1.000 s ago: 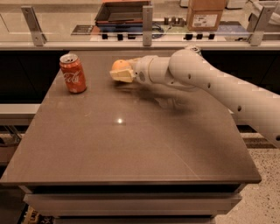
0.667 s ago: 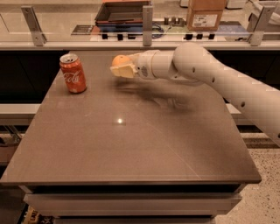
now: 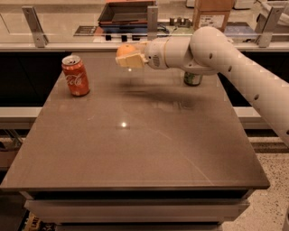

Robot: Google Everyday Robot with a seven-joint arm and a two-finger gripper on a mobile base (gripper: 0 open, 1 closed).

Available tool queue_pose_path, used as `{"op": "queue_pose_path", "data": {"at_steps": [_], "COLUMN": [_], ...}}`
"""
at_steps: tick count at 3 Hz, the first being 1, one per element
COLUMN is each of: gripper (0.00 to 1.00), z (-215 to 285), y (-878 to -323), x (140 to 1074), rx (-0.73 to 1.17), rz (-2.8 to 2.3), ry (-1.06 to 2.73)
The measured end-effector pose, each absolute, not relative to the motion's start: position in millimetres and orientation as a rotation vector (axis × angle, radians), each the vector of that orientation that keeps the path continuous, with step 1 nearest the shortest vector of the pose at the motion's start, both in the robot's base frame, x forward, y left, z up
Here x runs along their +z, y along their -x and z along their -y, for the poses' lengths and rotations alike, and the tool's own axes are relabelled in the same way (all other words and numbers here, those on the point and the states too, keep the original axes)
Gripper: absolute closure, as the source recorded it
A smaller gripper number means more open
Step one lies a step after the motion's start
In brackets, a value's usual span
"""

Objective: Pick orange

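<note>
The orange is a small round fruit held between the beige fingers of my gripper. The gripper is shut on it and holds it in the air above the far part of the brown table, with its shadow on the tabletop below. The white arm reaches in from the right. The lower part of the orange is hidden by the finger in front of it.
A red Coca-Cola can stands upright at the table's far left. A green can stands at the far right, partly hidden behind the arm. A counter with a dark tray and a cardboard box runs behind the table.
My gripper has risen with the orange in it, higher above the tabletop. The green can now shows under the arm. The Coca-Cola can has not moved.
</note>
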State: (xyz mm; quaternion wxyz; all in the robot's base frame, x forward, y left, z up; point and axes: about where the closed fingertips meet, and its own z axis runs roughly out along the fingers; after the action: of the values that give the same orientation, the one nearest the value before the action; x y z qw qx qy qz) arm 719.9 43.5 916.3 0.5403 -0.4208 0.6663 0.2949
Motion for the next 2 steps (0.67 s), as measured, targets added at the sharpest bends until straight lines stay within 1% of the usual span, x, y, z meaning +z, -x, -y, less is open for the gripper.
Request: {"op": "queue_pose_path", "data": {"at_steps": [2], "gripper": [1.0], "z": [-49.1], "y": [-712.6], "x": [969.1], "rx": [0.714], "rz": [-1.457], "ry": [1.106]}}
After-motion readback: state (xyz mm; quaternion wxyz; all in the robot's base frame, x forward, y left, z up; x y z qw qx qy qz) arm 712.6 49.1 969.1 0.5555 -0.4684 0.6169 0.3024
